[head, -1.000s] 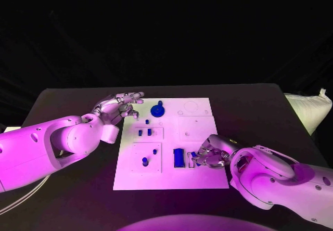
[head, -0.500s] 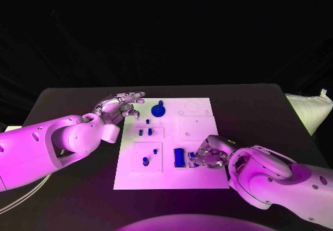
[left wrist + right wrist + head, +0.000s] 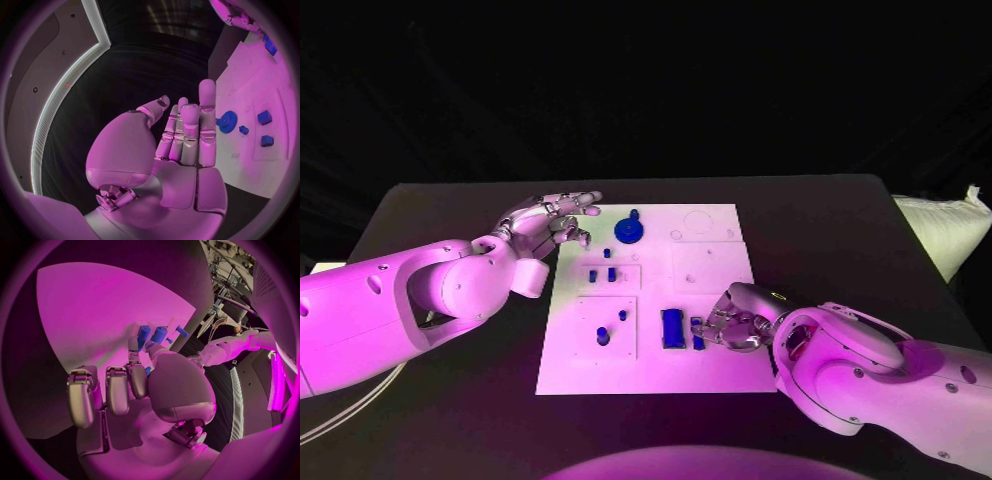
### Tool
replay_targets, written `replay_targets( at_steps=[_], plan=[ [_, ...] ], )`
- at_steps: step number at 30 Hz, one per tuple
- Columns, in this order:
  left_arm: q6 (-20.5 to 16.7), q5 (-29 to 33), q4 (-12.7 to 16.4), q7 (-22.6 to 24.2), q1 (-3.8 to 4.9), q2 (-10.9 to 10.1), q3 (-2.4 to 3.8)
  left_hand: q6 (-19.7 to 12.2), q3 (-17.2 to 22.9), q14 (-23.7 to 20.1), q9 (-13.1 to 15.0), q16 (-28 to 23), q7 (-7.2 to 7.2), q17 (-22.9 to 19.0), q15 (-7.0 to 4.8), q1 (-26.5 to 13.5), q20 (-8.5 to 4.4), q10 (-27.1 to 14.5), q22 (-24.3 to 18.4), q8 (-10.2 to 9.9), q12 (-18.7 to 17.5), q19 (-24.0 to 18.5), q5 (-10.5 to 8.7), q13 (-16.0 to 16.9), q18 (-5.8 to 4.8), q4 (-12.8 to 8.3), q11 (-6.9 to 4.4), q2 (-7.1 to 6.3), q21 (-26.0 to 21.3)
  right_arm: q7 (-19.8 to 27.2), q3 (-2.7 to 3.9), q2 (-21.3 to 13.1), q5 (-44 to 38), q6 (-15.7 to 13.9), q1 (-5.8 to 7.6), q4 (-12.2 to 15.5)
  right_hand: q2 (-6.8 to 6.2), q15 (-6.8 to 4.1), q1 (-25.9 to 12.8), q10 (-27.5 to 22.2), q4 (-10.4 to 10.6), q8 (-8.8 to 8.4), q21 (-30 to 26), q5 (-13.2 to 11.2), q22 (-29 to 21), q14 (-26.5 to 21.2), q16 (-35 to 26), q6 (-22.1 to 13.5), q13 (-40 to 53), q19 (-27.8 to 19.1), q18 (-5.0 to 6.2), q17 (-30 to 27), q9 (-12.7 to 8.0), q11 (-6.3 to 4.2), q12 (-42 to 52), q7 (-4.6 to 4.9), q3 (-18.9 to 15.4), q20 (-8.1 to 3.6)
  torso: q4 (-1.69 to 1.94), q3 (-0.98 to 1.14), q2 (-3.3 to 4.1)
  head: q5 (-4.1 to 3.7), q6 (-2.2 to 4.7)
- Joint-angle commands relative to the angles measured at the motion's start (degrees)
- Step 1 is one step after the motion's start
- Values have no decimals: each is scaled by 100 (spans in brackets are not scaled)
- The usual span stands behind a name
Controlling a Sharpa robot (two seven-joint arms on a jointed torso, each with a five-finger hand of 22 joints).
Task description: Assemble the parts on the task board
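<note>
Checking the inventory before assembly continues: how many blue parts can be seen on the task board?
8: a gear at the far edge, three small pieces below it, two near-left, a tall block, and one at the right hand, which may hide more.

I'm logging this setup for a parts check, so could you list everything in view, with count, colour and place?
White rectangular task board: one, white, middle of the black table.
Black table: one, black, under the board.
Blue round disc with a knob: one, blue, far end of the board, near the left hand.
Small blue pieces: several, blue, in the board's left-side recesses; exact count unclear.
Blue upright block: one, blue, near edge of the board, beside the right hand.
White cushion-like object: one, white, off the table's right edge.
Left hand: one, silver, fingers apart, holding nothing, at the board's far left corner.
Right hand: one, silver, fingers at small blue pieces by the block; grip unclear.
</note>
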Motion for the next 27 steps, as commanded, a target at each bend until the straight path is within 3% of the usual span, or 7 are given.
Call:
replay_targets(
  at_steps=[1, 11, 18, 21, 24, 27],
  plan=[
    [109, -22, 17, 28, 2, 7, 3, -36, -5, -29, 8, 26, -6, -4, 7, 13, -6, -34, -4, 33, 16, -39, 24, -5, 63, -42, 7, 43, -31, -110, -1, 14, -67, 98, -6, -13, 3, -33, -63, 195, 10, -26, 24, 18, 1509, 462, 25, 5, 789, 600, -39, 758, 12, -27, -37, 39, -46, -28, -2, 0, 0, 4, 1],
    [106, -22, 16, 23, 2, 6, 3, -36, -5, -29, 8, 26, -6, -4, 7, 13, -6, -34, -4, 33, 16, -39, 24, -5, 63, -42, 7, 43, -31, -92, -1, 55, -116, 92, -6, -71, -19, -31, -103, 184, 55, -27, 24, 9, 1509, 459, 17, -20, 774, 600, -39, 746, 46, -23, -73, 43, -167, -27, 2, 2, 4, 2, 1],
    [114, -22, 15, 17, 2, 2, 3, -36, -5, -29, 8, 26, -6, -4, 7, 13, -6, -34, -4, 33, 16, -39, 24, -5, 63, -42, 7, 43, -31, 70, 0, -1, -213, -76, -7, -18, -36, -30, -144, 185, 110, -18, 24, -30, 1509, 458, 14, -28, 776, 600, -39, 743, 84, -24, -73, 41, -301, -26, -4, 6, 3, 2, -7],
    [117, -22, 13, 16, 2, -2, 3, -36, -5, -29, 8, 26, -6, -4, 7, 13, -6, -34, -4, 33, 16, -39, 24, -5, 63, -42, 7, 43, -31, 223, 0, -97, -217, -46, -8, 45, -68, -33, -196, 188, 180, -10, 24, -220, 1509, 459, 15, -35, 780, 600, -39, 747, 123, -28, -69, 35, -476, -27, -2, 7, 2, 4, -6],
    [120, -22, 12, 15, 1, -9, 3, -36, -5, -29, 8, 26, -6, -4, 7, 13, -6, -34, -4, 33, 16, -39, 24, -5, 63, -42, 7, 43, -31, 355, 1, -214, -106, 158, -10, 104, -206, -34, -208, 194, 205, -3, 24, -508, 1509, 461, 21, -48, 792, 600, -39, 758, 166, -29, -48, 33, -713, -29, -10, 3, -1, 16, -7],
    [120, -22, 11, 16, 1, -14, 3, -36, -5, -29, 8, 26, -6, -4, 7, 13, -6, -34, -4, 33, 16, -39, 24, -5, 63, -42, 7, 43, -31, 447, 1, -292, -4, 339, -10, 136, -271, -34, -136, 194, 187, 1, 24, -625, 1509, 462, 20, -62, 796, 600, -39, 760, 201, -30, -45, 34, -868, -30, -20, 3, 0, 21, -9]
  ],
)
